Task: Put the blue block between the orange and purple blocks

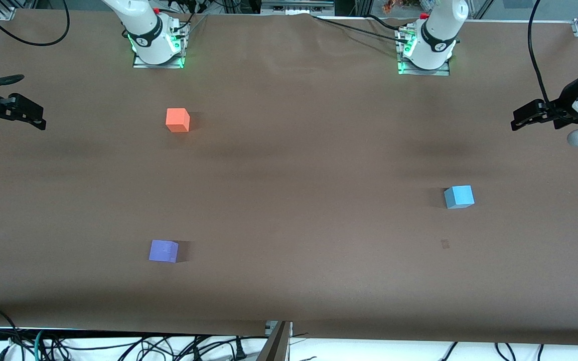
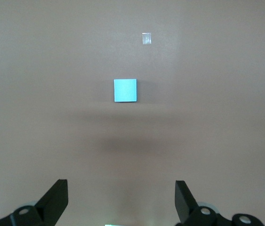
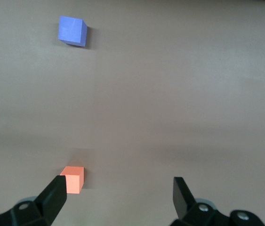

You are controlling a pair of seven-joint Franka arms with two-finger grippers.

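Three cubes are sitting on the brown counter [image 1: 289, 165], all well apart from one another. You are looking at the blue block [image 1: 459, 196] resting toward the left arm's end, clear of everything else. The orange block [image 1: 177, 120] is lying toward the right arm's end, close to that arm's base, and the purple block [image 1: 163, 250] is sitting at the same end but much nearer the front camera. The stretch of counter between those two is lying bare, so the blue block is not sitting between them.

Your left hand [image 1: 525, 119] is hanging in the air over the edge of the counter at its own end, fingers [image 2: 57, 200] spread wide and gripping nothing; in its wrist view the blue block [image 2: 125, 90] is showing flat on the counter ahead of the open fingers, with a small pale mark [image 2: 146, 38] on the surface near it.

Your right hand [image 1: 30, 114] is waiting over the counter's edge at its own end, likewise wide open and carrying nothing. In its wrist view the orange block [image 3: 73, 179] is appearing just by one fingertip [image 3: 57, 194], though it is lying on the counter below, and the purple block [image 3: 72, 31] is showing farther off.
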